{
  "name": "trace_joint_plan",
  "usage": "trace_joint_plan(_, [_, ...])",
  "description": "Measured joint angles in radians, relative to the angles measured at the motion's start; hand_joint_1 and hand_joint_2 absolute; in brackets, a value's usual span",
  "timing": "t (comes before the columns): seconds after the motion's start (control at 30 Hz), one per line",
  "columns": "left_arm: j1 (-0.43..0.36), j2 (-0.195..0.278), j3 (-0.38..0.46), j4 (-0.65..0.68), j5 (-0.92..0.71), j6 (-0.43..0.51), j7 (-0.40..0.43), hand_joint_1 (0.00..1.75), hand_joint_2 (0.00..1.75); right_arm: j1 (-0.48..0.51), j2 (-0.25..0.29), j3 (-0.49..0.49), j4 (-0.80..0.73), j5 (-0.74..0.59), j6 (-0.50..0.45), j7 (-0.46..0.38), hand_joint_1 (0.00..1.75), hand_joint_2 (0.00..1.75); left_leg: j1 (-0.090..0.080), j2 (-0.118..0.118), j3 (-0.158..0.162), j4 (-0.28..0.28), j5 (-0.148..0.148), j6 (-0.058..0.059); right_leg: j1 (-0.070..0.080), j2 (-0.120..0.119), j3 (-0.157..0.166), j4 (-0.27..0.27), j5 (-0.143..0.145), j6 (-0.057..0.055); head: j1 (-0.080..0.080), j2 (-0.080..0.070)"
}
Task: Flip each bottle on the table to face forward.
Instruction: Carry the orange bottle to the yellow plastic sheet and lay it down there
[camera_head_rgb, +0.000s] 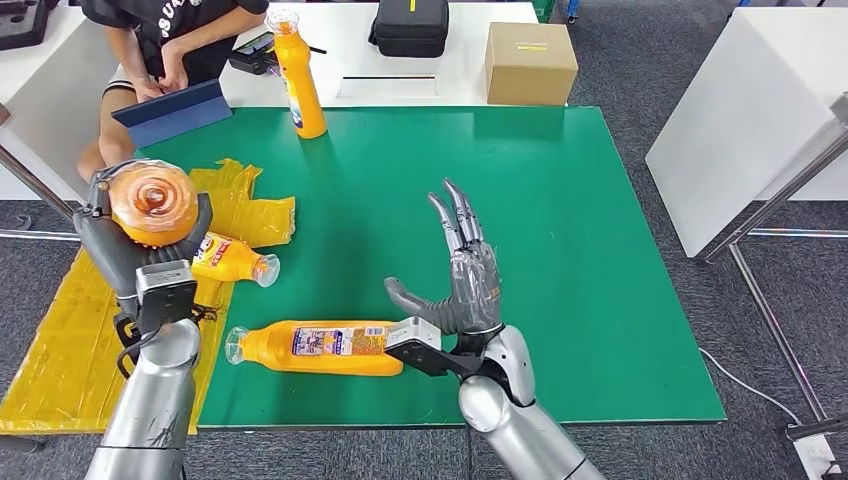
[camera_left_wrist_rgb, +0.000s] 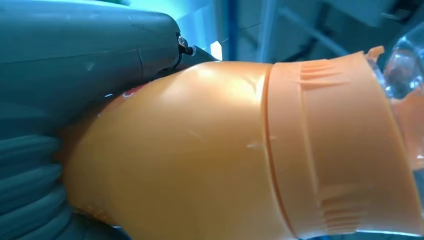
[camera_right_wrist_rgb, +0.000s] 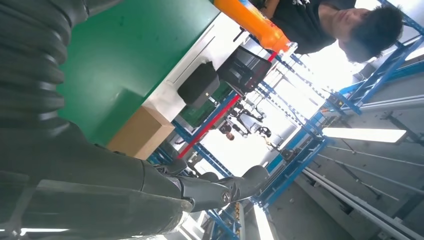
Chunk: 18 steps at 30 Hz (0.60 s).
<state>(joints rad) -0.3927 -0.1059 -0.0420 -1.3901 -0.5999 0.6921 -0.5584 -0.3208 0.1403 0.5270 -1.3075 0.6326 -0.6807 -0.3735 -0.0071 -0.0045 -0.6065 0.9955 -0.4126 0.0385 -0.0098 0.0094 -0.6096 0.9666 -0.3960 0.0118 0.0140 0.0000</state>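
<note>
From my head view, the left hand (camera_head_rgb: 150, 245) wraps the raised orange bottle (camera_head_rgb: 153, 203), so I see only the bottle's capped top; its label is hidden. The small bottle (camera_head_rgb: 232, 260) on the yellow bag (camera_head_rgb: 60, 330) is partly covered by that arm. The label text on the lying bottle (camera_head_rgb: 315, 347) is too small to read. The person (camera_head_rgb: 165, 40) at the far left is cut off by the top edge.

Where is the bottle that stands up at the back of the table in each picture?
Head view: the standing bottle is at the far edge of the green table, near the person.
Left wrist view: not in it; the orange there is the bottle gripped by the left hand.
Right wrist view: it lies slanted along the top edge, by the person.
Shared landmark: the cardboard box.
</note>
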Motion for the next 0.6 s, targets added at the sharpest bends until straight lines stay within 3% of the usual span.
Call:
trace_joint_plan(0.23, [-0.032,-0.006,0.131,0.067,-0.202,0.002,-0.048,1.75,1.75,0.018,-0.029,0.004,-0.017,-0.026,-0.002,-0.004,0.00,1.75,0.000,0.001,0.001,0.000,0.000,0.000,0.000,0.001,0.000,0.000,0.000,0.000,0.000,0.000])
trace_joint_plan(0.43, [-0.055,-0.042,0.300,0.113,-0.601,0.002,-0.058,1.75,1.75,0.047,-0.060,0.010,-0.018,-0.057,-0.009,-0.020,0.00,1.75,0.000,0.002,0.001,0.000,0.000,0.000,0.000,0.002,0.000,0.000,0.000,0.000,0.000,0.000])
trace_joint_plan(0.6, [-0.068,-0.033,0.331,0.188,-0.813,0.002,0.000,1.75,1.75,0.058,-0.081,0.014,-0.018,-0.056,-0.004,-0.010,0.00,1.75,0.000,0.001,0.001,0.000,0.000,0.000,0.000,0.002,0.000,0.000,0.000,0.000,0.000,0.000])
